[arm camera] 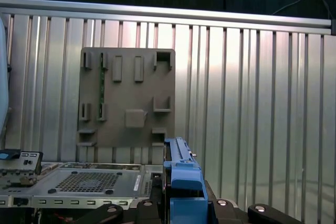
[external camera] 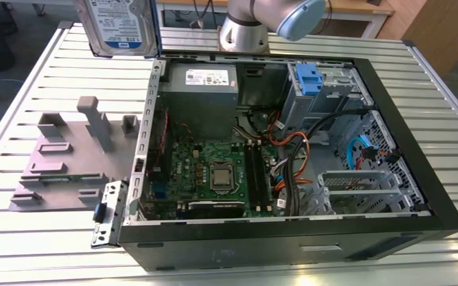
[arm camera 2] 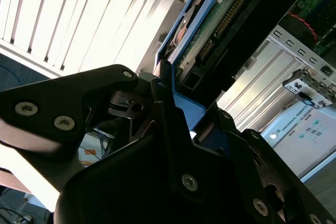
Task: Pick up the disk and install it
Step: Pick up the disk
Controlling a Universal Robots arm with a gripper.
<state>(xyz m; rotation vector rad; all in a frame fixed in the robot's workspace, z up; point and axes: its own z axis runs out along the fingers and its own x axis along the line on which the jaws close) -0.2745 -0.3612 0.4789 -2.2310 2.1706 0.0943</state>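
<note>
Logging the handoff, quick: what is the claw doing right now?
Claw: closed, holding the disk.

Printed matter; little wording is legible. A white-and-blue label (external camera: 125, 15) covers the face of the disk (external camera: 116, 28), far on the exterior view's left. A white sticker (external camera: 204, 76) with dark print sits on the grey power-supply box (external camera: 201, 102) at the far end of the computer case (external camera: 252, 253).
</note>
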